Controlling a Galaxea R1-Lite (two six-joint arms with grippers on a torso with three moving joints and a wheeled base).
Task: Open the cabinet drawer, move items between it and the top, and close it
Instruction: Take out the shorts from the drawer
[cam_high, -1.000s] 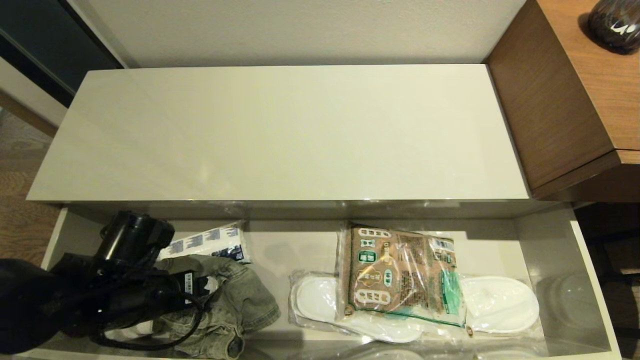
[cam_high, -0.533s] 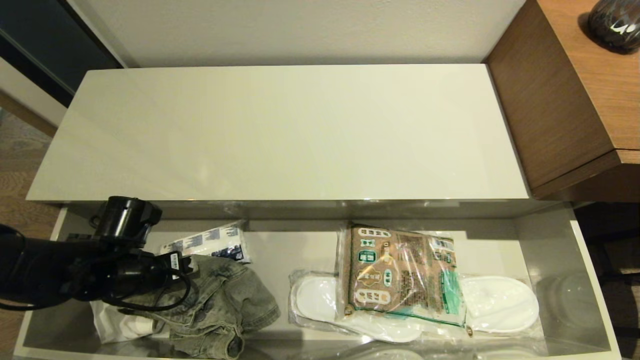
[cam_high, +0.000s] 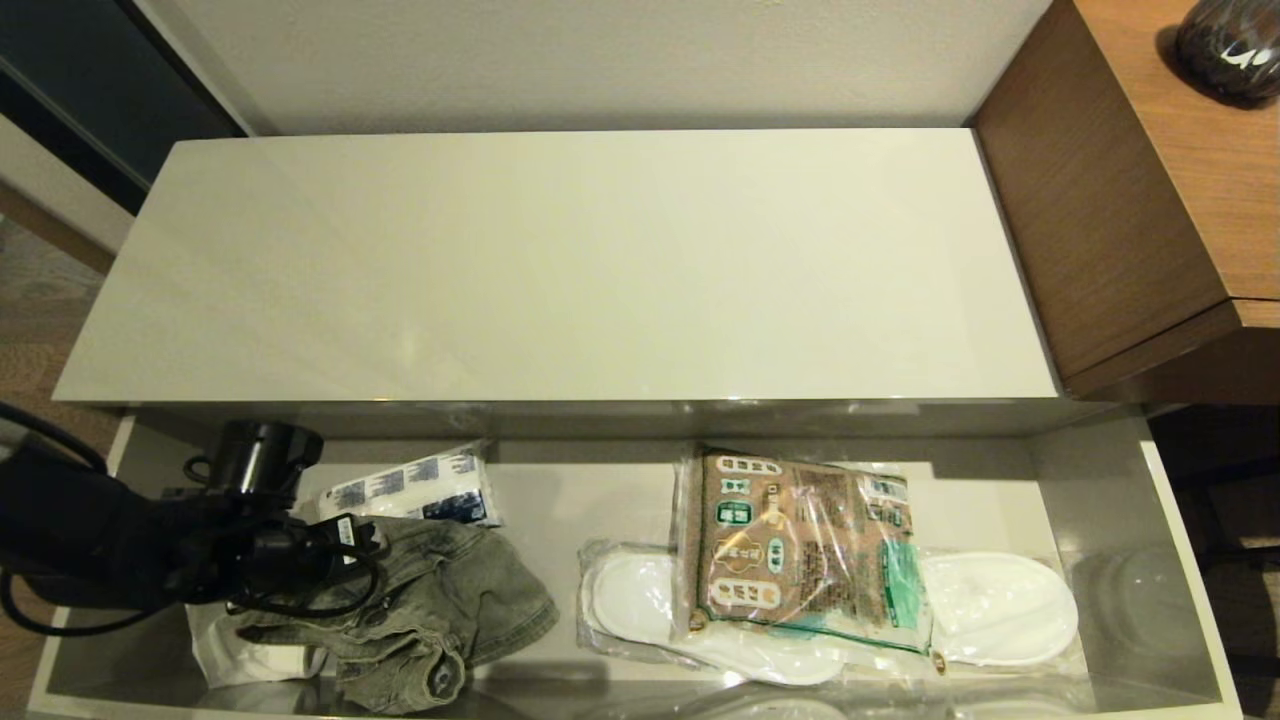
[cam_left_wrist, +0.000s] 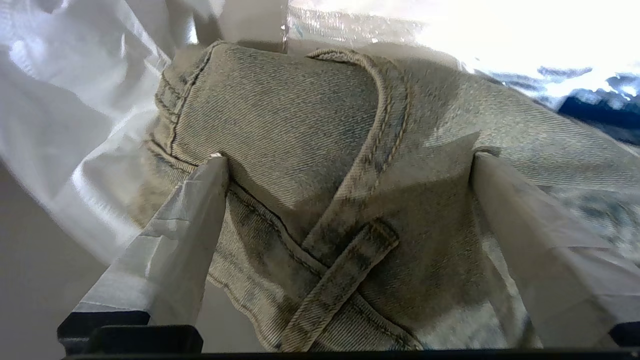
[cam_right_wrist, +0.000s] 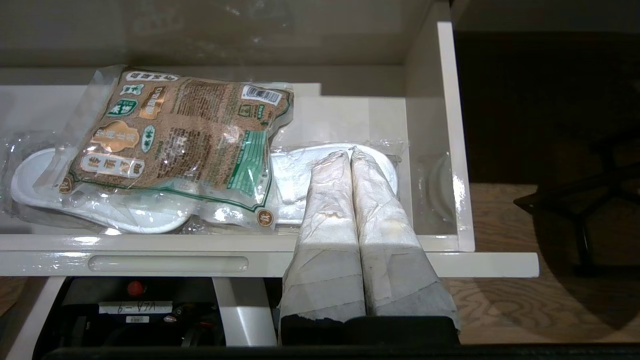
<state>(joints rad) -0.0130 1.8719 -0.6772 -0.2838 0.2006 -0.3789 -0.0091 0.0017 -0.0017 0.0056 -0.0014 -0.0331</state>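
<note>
The left gripper (cam_left_wrist: 345, 165) has its jaws spread apart, pressed down on the one denim garment (cam_left_wrist: 320, 200) at the left end of the open cabinet drawer (cam_high: 1120, 480); only the left wrist view shows this, since the arm covers it from the head. The right gripper (cam_right_wrist: 351, 155), jaws together, hovers before the drawer's front. One brown snack packet (cam_high: 800, 545) overlaps two wrapped white slippers (cam_high: 1000, 605). The top (cam_high: 560, 270) is bare. A white cloth (cam_high: 235, 650) is partly hidden.

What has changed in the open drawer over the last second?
The left gripper has dropped onto the denim garment with fingers spread, not yet closed; the garment's folds have shifted. The slippers, the brown packet and the cabinet top are unchanged.
</note>
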